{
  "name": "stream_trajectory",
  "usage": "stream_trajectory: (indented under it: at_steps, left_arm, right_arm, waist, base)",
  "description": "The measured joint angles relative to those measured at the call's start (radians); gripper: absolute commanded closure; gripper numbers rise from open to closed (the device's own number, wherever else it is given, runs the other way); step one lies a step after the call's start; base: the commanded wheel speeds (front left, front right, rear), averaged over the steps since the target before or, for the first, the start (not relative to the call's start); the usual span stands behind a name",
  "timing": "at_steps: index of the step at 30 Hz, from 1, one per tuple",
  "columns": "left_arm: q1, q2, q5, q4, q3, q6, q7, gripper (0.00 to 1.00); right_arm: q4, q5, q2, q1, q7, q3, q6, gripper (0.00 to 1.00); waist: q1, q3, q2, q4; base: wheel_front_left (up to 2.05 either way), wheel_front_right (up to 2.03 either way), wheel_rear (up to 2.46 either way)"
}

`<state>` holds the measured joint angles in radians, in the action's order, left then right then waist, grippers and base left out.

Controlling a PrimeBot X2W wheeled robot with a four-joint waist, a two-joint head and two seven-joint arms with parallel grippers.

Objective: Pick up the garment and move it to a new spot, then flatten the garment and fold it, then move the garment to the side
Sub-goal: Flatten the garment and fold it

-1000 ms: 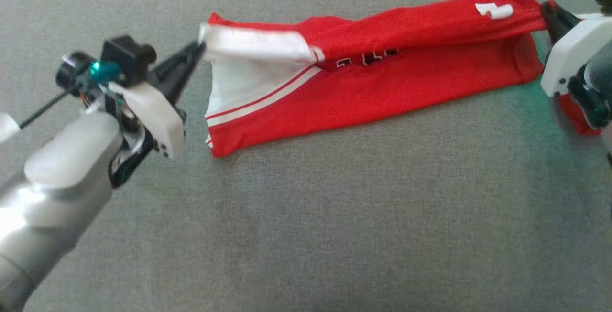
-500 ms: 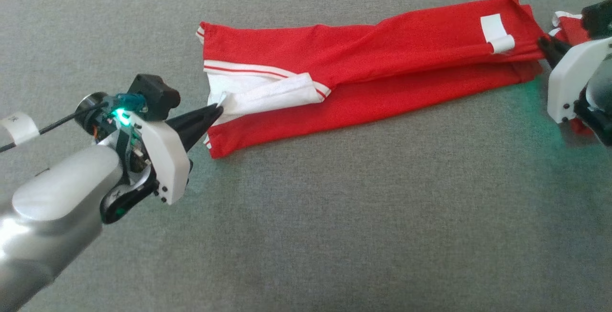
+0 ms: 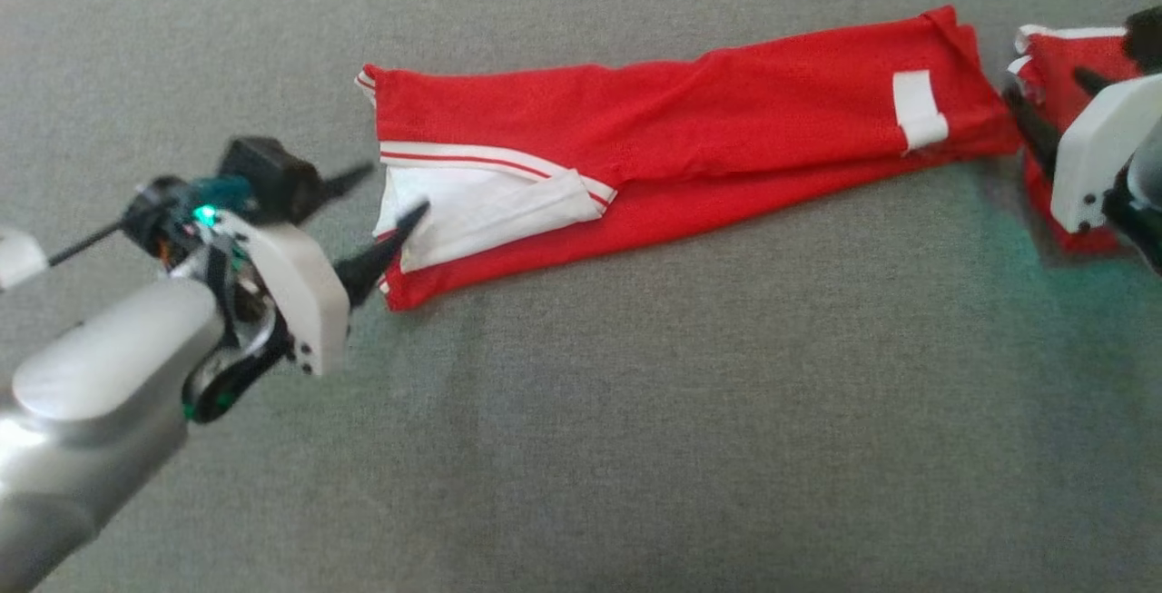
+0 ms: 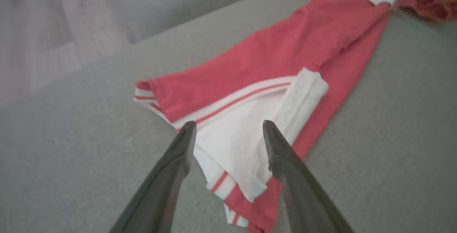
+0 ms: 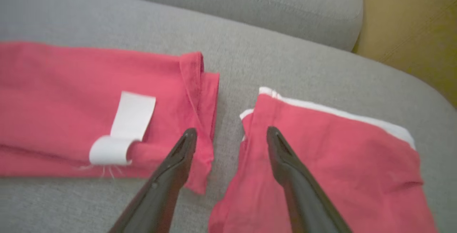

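Note:
The garment (image 3: pixel 681 130) is a red jersey with white trim, lying flat in a long folded strip on the grey cushion (image 3: pixel 635 411). Its white-striped end (image 4: pixel 242 133) faces my left gripper (image 3: pixel 395 191), which stands open just off that end; in the left wrist view the left gripper (image 4: pixel 228 127) has white cloth showing between its fingers without being gripped. My right gripper (image 3: pixel 1053 93) is open at the far right end, past the white label (image 3: pixel 919 107). In the right wrist view the right gripper (image 5: pixel 230 133) spans the gap beside the garment (image 5: pixel 71 83).
A second folded red-and-white cloth (image 3: pixel 1053 53) lies right of the garment, partly under my right gripper, and appears as the same red cloth (image 5: pixel 321 165) in the right wrist view. The cushion's back edge (image 5: pixel 250 8) and a tan floor (image 5: pixel 410 22) lie beyond. Grey cushion stretches in front.
Both grippers have opened and let go of the garment's ends. The lifted top layer has dropped flat onto the lower layer. My left gripper has drawn back.

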<state>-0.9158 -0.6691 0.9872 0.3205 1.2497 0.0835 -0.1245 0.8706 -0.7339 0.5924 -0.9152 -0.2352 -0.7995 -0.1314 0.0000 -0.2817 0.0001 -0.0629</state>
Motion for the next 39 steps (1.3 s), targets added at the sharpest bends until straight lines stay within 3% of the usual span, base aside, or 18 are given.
stream_trajectory:
  at_steps: [7, 8, 14, 16, 21, 25, 26, 31, 35, 39]
  left_arm:
    - [0.003, 0.059, -0.012, 0.067, -0.117, -0.157, 0.240, 0.00]
    - [0.003, 0.059, -0.012, 0.067, -0.117, -0.157, 0.240, 0.00]
    - [0.070, 0.132, -0.015, 0.105, -0.216, -0.257, 0.370, 0.00]
    - [0.107, 0.151, -0.027, 0.102, -0.279, -0.286, 0.376, 0.00]
    - [0.250, 0.195, -0.186, -0.006, -0.530, -0.341, 0.378, 0.00]
    - [0.452, 0.254, -0.301, -0.073, -0.689, -0.340, 0.381, 0.00]
    - [0.547, 0.285, -0.353, -0.090, -0.755, -0.330, 0.381, 0.00]
    - [0.681, 0.390, -0.454, -0.114, -0.891, -0.262, 0.381, 0.00]
    - [0.737, 0.473, -0.504, -0.113, -0.985, -0.208, 0.381, 0.00]
    - [0.753, 0.518, -0.568, -0.096, -1.042, -0.146, 0.381, 0.00]
  right_arm:
    - [-0.023, -0.045, -0.035, -0.032, 0.142, 0.067, 0.000, 0.00]
    - [-0.023, -0.045, -0.035, -0.032, 0.142, 0.067, 0.000, 0.00]
    - [-0.033, -0.049, -0.098, -0.010, 0.361, 0.167, 0.000, 0.00]
    - [-0.033, -0.046, -0.127, 0.012, 0.428, 0.203, 0.000, 0.00]
    - [-0.077, 0.003, -0.230, 0.121, 0.484, 0.322, 0.000, 0.00]
    - [-0.202, 0.126, -0.315, 0.262, 0.486, 0.476, 0.000, 0.00]
    - [-0.259, 0.187, -0.369, 0.344, 0.486, 0.563, 0.000, 0.00]
    - [-0.379, 0.304, -0.505, 0.559, 0.486, 0.709, 0.000, 0.00]
    - [-0.447, 0.379, -0.527, 0.666, 0.486, 0.746, 0.000, 0.00]
    - [-0.469, 0.399, -0.535, 0.689, 0.486, 0.751, 0.000, 0.00]
  waist:
    - [-0.0001, 0.055, 0.0000, 0.010]
    - [-0.0001, 0.055, 0.0000, 0.010]
    - [-0.0001, 0.113, 0.0000, 0.011]
    - [-0.0002, 0.131, 0.0000, 0.009]
    - [-0.0002, 0.167, 0.0000, 0.010]
    - [-0.0002, 0.186, 0.0000, 0.021]
    - [-0.0003, 0.188, 0.0000, 0.029]
    - [-0.0002, 0.190, 0.0000, 0.034]
    - [-0.0002, 0.185, 0.0000, 0.030]
    - [-0.0001, 0.175, 0.0000, 0.028]
  base:
    - [0.00, 0.00, 0.00]
    - [0.00, 0.00, 0.00]
    - [0.00, 0.00, 0.00]
    - [0.00, 0.00, 0.00]
    - [0.00, 0.00, 0.00]
    - [0.00, 0.00, 0.00]
    - [0.00, 0.00, 0.00]
    - [0.00, 0.00, 0.00]
    - [0.00, 0.00, 0.00]
    - [0.00, 0.00, 0.00]
